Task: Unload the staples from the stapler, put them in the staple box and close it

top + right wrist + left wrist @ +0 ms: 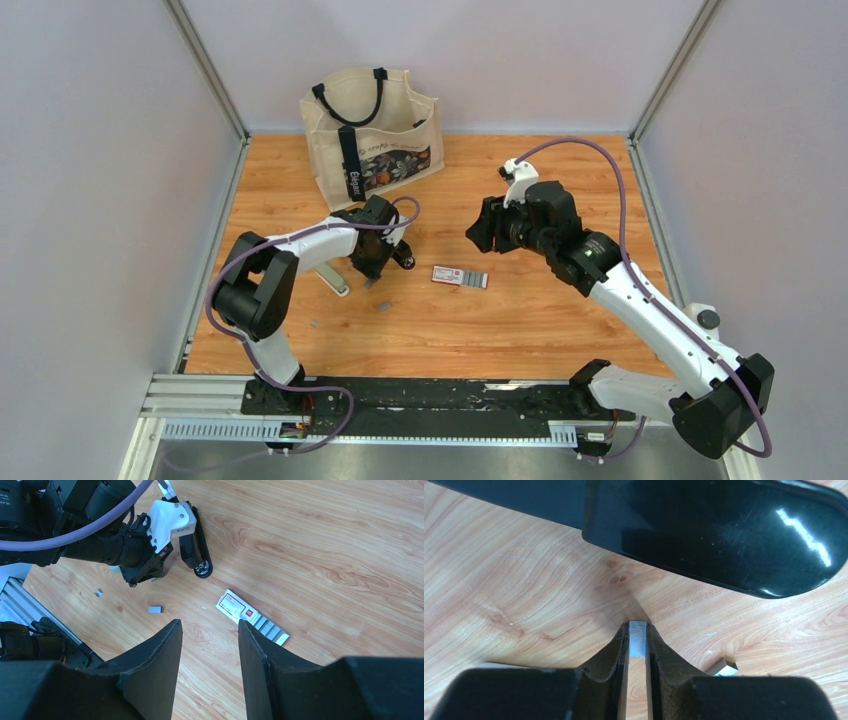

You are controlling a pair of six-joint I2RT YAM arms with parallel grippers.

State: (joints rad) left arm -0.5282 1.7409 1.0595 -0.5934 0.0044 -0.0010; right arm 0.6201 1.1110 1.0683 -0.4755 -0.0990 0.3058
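The stapler lies open on the table: its glossy dark top [402,256] sits just right of my left gripper [372,272], and a pale strip [335,282], seemingly its base, lies to the left. In the left wrist view the top [724,535] fills the upper frame. My left gripper [637,628] is shut on a short silvery strip of staples [637,642] close over the wood. Loose staples lie nearby [383,306], [316,323], [724,667], [155,609]. My right gripper [478,232] hangs open and empty [210,630] above the table, to the right of the stapler [197,545].
A flat red-and-white little box [460,277] lies between the arms and also shows in the right wrist view [250,616]. A cream tote bag [370,130] stands at the back left. Grey walls enclose the wooden table [560,320].
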